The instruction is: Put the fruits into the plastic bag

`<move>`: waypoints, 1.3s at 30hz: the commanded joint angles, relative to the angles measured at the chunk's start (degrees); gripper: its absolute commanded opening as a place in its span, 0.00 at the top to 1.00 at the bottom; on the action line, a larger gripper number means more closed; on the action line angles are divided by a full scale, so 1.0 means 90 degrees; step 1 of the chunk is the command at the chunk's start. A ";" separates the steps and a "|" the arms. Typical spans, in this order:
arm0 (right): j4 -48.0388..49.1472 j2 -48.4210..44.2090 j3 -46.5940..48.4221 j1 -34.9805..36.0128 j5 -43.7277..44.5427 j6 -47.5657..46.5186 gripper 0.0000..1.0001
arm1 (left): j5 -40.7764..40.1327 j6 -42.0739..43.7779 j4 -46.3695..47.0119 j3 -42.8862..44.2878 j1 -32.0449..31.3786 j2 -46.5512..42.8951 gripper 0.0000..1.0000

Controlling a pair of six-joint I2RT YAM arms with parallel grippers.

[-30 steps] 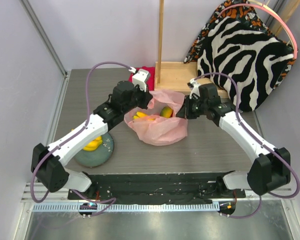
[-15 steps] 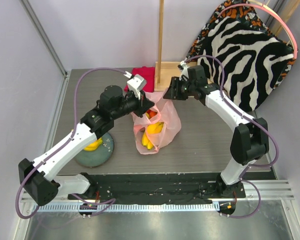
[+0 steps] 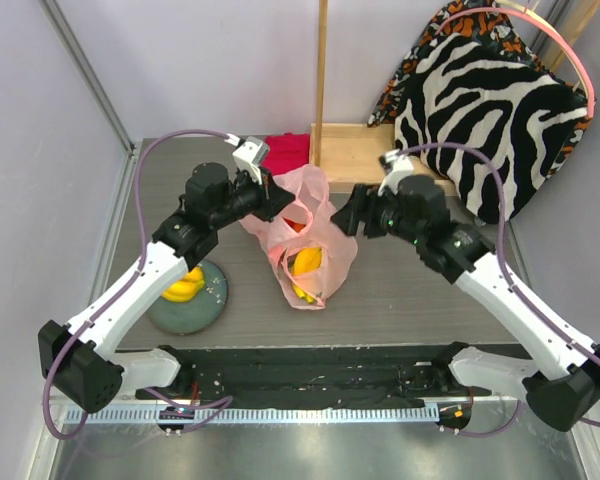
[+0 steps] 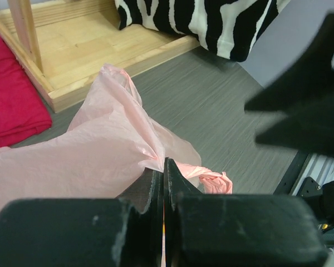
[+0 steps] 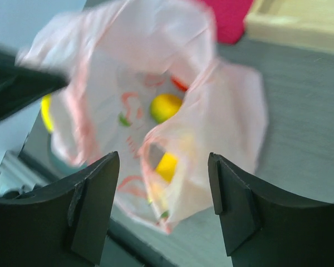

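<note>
The pink plastic bag (image 3: 310,245) hangs from my left gripper (image 3: 273,199), which is shut on its upper edge (image 4: 147,158). Through the thin plastic I see yellow fruit (image 3: 307,266) low in the bag and a red-orange fruit (image 3: 296,226) higher up. My right gripper (image 3: 346,214) stands open just right of the bag, touching nothing. In the right wrist view the bag's mouth (image 5: 156,94) gapes toward the open right gripper (image 5: 163,181), with a round yellow fruit (image 5: 166,107) inside. Yellow bananas (image 3: 184,287) lie on the grey-blue plate (image 3: 208,306).
A folded red cloth (image 3: 292,150) lies at the back, beside a wooden base with an upright post (image 3: 352,150). A zebra-print cushion (image 3: 490,110) leans at the back right. The plate sits under my left forearm near the table's front left.
My right gripper has opened, let go of the bag and risen. The left gripper has risen a little with the bag still hanging from it.
</note>
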 commanded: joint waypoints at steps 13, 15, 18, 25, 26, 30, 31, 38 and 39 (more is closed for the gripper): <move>0.0251 0.0972 -0.1465 0.1916 0.1926 0.1482 0.29 | -0.0086 0.0184 -0.0039 0.0157 0.0007 0.0116 1.00; 0.0553 0.1108 -0.1504 0.1916 0.1878 0.1541 0.31 | -0.0037 0.0164 -0.0029 0.0157 0.0007 0.0116 1.00; 0.0779 0.1353 -0.1416 0.1916 0.1829 0.1561 0.34 | -0.0105 0.0203 -0.0058 0.0157 0.0027 0.0077 1.00; 0.0712 0.1803 -0.1153 0.1916 0.2092 0.1395 0.54 | -0.0057 0.0184 -0.0019 0.0137 0.0017 0.0096 1.00; 0.0683 0.1764 -0.1133 0.1916 0.2179 0.1385 0.64 | -0.0095 0.0203 -0.0029 0.0147 0.0036 0.0077 1.00; 0.0556 0.1306 -0.0958 0.1896 0.2424 0.1073 0.90 | -0.0105 0.0126 0.0000 0.0137 0.0143 0.0048 1.00; 0.0488 0.1198 -0.0822 0.1896 0.2502 0.1005 0.99 | -0.0086 0.0048 0.0049 0.0128 0.0211 0.0038 1.00; 0.0175 -0.0091 -0.0050 0.1896 0.3010 0.0380 0.99 | 0.0402 -0.0967 0.0420 0.0410 0.0934 -0.0197 1.00; 0.0174 -0.0198 0.0048 0.1896 0.3155 0.0234 0.99 | 0.0480 -0.1094 0.0401 0.0517 0.1031 -0.0235 1.00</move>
